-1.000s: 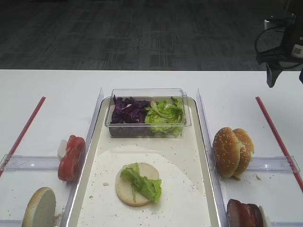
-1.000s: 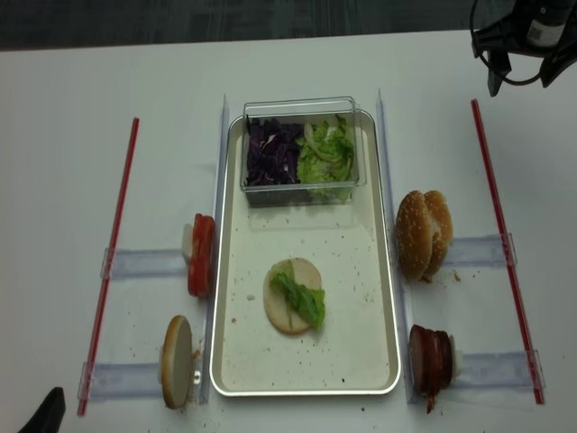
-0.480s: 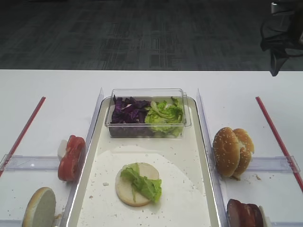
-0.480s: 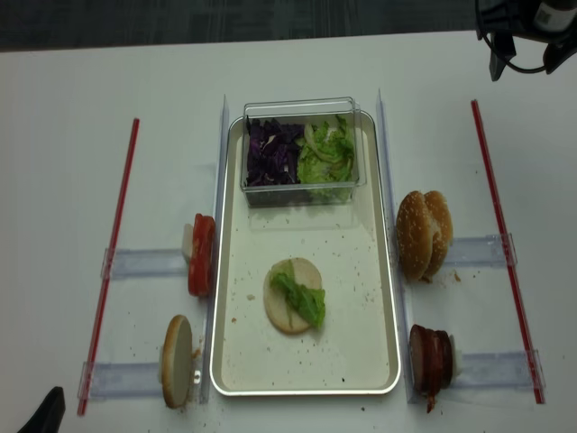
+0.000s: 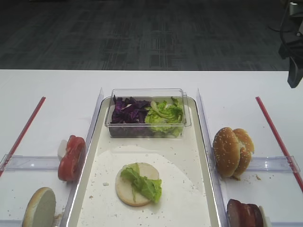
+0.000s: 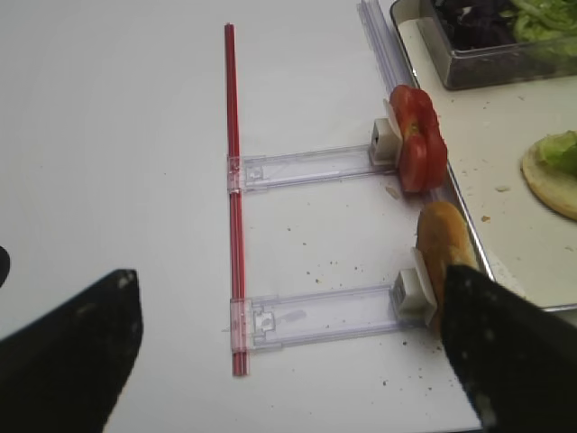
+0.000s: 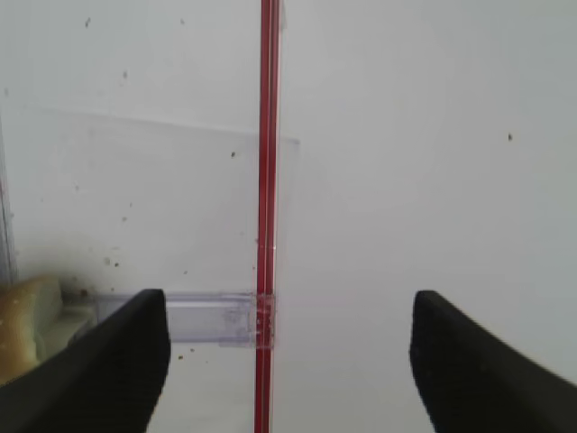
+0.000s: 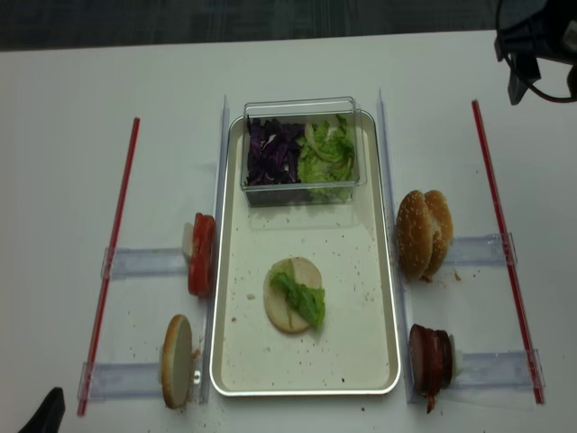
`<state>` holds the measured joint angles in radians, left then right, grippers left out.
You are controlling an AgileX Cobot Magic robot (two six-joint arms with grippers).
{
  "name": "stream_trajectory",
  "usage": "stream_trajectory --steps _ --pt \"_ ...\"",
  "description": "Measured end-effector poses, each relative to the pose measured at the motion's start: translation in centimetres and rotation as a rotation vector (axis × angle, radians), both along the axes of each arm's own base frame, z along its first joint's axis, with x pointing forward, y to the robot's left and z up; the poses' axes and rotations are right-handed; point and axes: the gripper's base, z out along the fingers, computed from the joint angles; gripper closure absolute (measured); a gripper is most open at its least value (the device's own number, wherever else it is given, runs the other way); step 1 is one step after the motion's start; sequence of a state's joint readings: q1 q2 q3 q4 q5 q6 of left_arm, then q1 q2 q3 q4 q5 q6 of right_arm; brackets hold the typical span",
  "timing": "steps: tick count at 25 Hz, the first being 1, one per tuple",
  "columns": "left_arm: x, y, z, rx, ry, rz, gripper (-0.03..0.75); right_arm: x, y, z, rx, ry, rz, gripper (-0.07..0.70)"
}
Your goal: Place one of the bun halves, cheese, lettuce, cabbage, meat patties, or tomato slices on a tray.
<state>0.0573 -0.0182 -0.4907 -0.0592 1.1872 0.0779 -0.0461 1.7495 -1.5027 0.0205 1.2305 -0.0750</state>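
In the exterior high view the tray (image 5: 201, 156) ran down the middle of the white worktop (image 5: 52, 90). A bun half (image 5: 137, 190) with a lettuce leaf (image 5: 142, 184) on it lay at the lower centre of the tray. A clear tub (image 5: 147, 92) at the tray's upper end held cabbage (image 5: 127, 111) on its left and more green leaves on its right. Tomato slices (image 5: 71, 157) stood on edge at the tray's left, seeded buns (image 5: 232, 151) at its right, and meat patties (image 5: 244, 213) at the lower right corner. The right arm (image 5: 294, 42) hung at the upper right edge.

In the right wrist view the right pincer (image 7: 287, 361) stood wide apart, holding nothing, above a red strip (image 7: 267, 180).

In the left wrist view the left pincer (image 6: 288, 352) was also spread wide and empty, over clear rails (image 6: 306, 167).

In the realsense view the tray (image 8: 389, 298) filled the centre, with the right arm at the top right corner.
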Motion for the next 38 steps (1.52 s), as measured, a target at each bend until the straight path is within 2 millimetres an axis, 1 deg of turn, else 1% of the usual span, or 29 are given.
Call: stream_trajectory --steps 4,8,11,17,20,25,27,31,33,38 --pt "0.0 0.0 0.0 0.000 0.000 0.000 0.098 -2.8 0.1 0.3 0.001 -0.019 -0.001 0.059" --pt "0.0 0.0 0.0 0.000 0.000 0.000 0.099 -6.2 0.3 0.9 -0.002 -0.063 -0.002 0.059" --pt "0.0 0.0 0.0 0.000 0.000 0.000 0.098 -9.1 0.4 1.4 -0.003 -0.103 -0.003 0.059" --pt "0.0 0.0 0.0 0.000 0.000 0.000 0.099 -14.7 0.7 1.4 -0.009 -0.208 -0.003 0.059" --pt "0.0 0.0 0.0 0.000 0.000 0.000 0.098 -17.5 0.8 0.5 -0.010 -0.240 -0.004 0.059" --pt "0.0 0.0 0.0 0.000 0.000 0.000 0.098 -21.7 1.0 -1.2 -0.012 -0.295 -0.008 0.059" --pt "0.0 0.0 0.0 0.000 0.000 0.000 0.099 -23.2 1.1 -2.0 -0.010 -0.309 -0.014 0.059" --pt "0.0 0.0 0.0 0.000 0.000 0.000 0.098 -25.9 1.2 -2.7 -0.001 -0.379 -0.044 0.059" --pt "0.0 0.0 0.0 0.000 0.000 0.000 0.099 -27.0 1.2 -2.6 0.002 -0.424 -0.054 0.059" --pt "0.0 0.0 0.0 0.000 0.000 0.000 0.099 -29.5 1.4 -1.7 0.008 -0.563 -0.058 0.059"
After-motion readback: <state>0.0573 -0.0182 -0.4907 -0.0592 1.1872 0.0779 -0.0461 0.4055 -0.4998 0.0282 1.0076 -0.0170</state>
